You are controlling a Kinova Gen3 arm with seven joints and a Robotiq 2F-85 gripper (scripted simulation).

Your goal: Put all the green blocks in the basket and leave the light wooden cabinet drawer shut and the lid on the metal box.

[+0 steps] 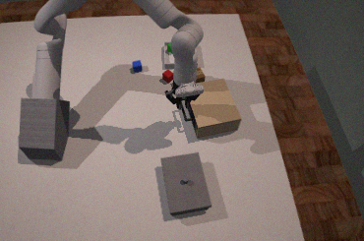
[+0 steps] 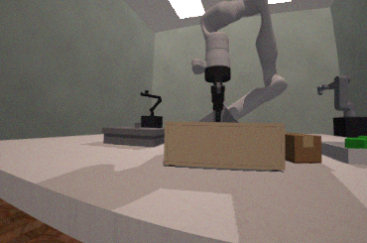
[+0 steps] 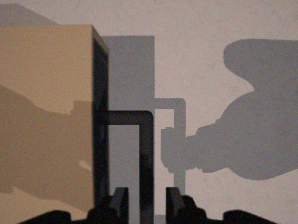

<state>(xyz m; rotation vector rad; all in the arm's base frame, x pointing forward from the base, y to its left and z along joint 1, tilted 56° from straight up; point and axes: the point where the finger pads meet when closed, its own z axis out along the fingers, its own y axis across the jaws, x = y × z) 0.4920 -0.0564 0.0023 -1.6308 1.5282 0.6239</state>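
The light wooden cabinet [image 1: 218, 110] [image 2: 223, 146] [image 3: 45, 100] lies right of the middle, its drawer shut. Its dark bracket handle [image 1: 188, 121] [image 3: 145, 145] sticks out on the left side. My gripper [image 1: 183, 106] [image 2: 217, 115] [image 3: 147, 203] points down over this handle. Its fingers stand a little apart on either side of the handle bar and do not grip it. A green block [image 1: 169, 47] [image 2: 358, 141] lies in the pale basket [image 1: 165, 57] [image 2: 337, 152] behind the arm. The metal box [image 1: 186, 184] [image 2: 134, 136] stands at the front with its lid on.
A red block [image 1: 167, 76] lies in front of the basket's left corner and a blue block [image 1: 137, 66] lies left of the basket. A small brown box [image 1: 200, 75] [image 2: 303, 147] sits behind the cabinet. The arm's grey base [image 1: 41, 127] stands at the left. The wooden table edge runs along the right.
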